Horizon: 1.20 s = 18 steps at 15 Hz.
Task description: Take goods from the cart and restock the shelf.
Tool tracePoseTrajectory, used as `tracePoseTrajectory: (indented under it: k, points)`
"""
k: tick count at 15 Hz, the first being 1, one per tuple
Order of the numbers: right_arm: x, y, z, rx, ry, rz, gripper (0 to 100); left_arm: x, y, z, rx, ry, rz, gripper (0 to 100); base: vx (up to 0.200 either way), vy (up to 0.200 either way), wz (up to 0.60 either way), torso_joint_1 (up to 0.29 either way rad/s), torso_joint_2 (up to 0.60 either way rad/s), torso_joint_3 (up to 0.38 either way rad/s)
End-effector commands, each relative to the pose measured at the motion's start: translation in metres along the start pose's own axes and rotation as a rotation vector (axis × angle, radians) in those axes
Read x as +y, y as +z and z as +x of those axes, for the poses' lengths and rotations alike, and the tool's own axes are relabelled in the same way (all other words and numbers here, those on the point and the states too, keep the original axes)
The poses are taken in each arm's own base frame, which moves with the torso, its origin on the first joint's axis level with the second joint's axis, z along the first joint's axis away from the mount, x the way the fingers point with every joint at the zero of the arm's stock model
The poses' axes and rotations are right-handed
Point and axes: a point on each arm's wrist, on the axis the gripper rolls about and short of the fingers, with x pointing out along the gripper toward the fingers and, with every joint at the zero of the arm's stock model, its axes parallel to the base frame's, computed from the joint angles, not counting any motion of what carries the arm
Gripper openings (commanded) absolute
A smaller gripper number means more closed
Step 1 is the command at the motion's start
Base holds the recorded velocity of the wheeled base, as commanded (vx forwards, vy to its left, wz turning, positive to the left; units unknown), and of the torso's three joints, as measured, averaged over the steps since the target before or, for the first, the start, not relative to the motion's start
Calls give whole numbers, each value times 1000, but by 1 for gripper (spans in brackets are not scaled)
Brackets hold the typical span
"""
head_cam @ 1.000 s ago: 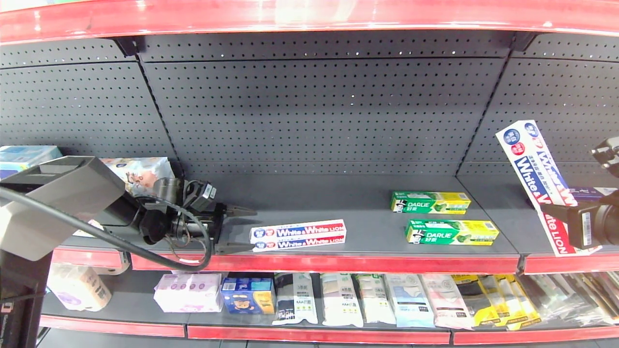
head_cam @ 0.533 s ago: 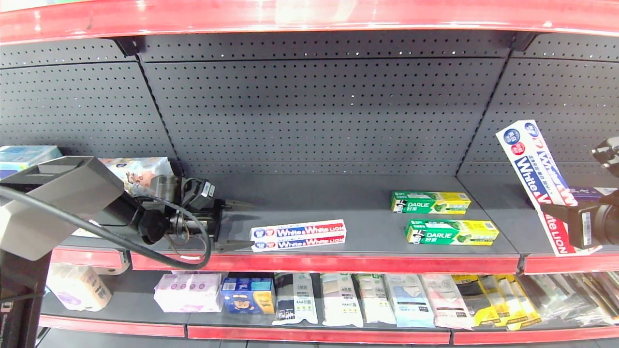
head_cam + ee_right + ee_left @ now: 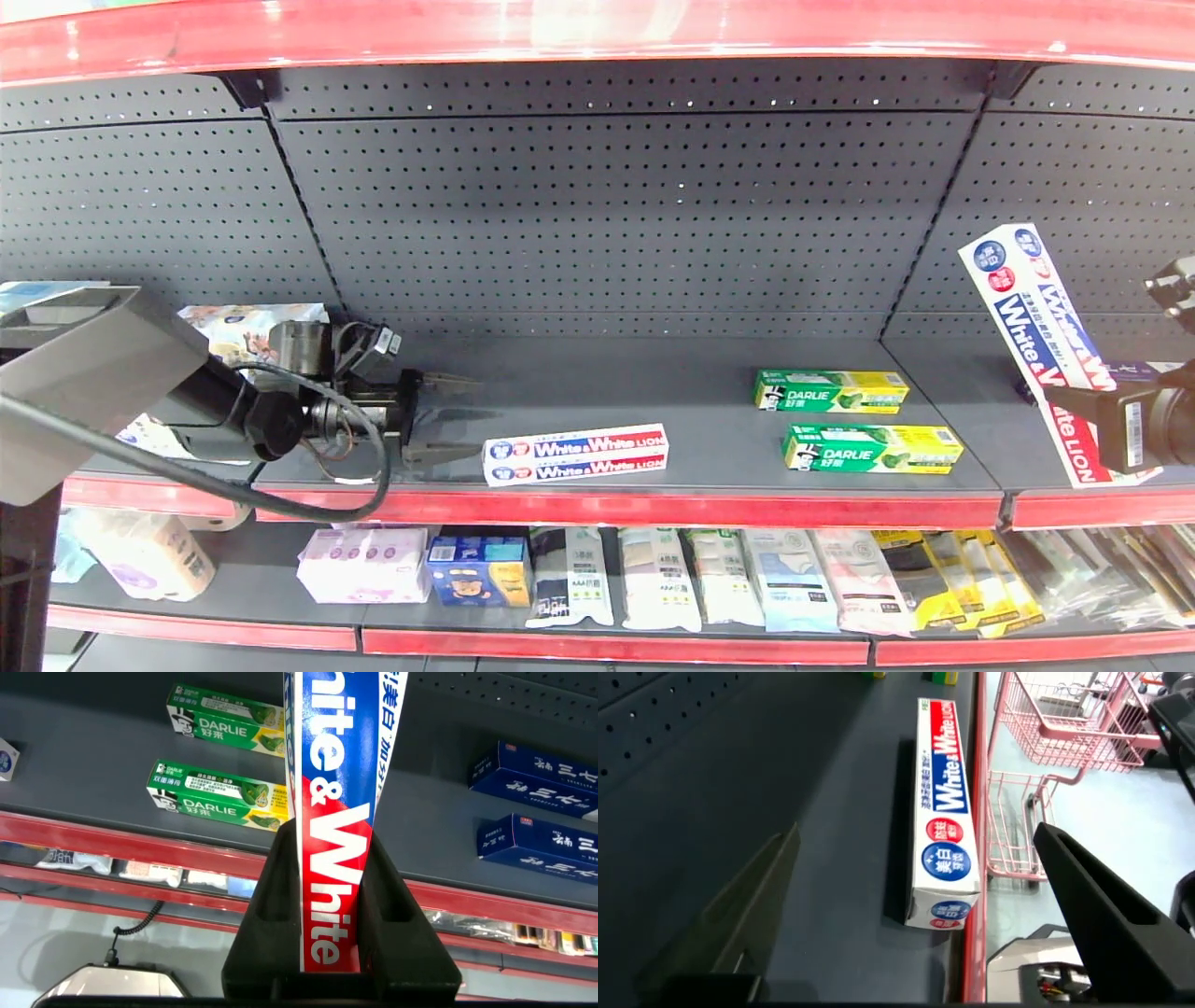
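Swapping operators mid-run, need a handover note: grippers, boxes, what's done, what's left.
Left gripper: open, over the shelf, just short of the end of the lying white toothpaste box, not touching it.
Right gripper: shut on a second white box, held tilted in the air by the shelf's right end.
Done: lying white box, rear green box and front green box are on the shelf.
Left: set down the held box.
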Motion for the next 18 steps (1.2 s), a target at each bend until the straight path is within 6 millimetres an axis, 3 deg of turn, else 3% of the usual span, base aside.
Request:
tracePoseTrajectory:
  k: [1, 5, 18]
  points:
    - [0, 0, -1, -3, 0, 0, 0, -4, 11, -4, -2, 10, 13, 100, 0, 0, 0, 0, 0, 0]
    - [-1, 5, -3, -24, -5, -1, 0, -12, 25, -10, -5, 19, -49, 100, 0, 0, 0, 0, 0, 0]
    - [-2, 12, -2, -42, -5, -4, 0, -6, 25, -14, 15, 88, -58, 100, 0, 0, 0, 0, 0, 0]
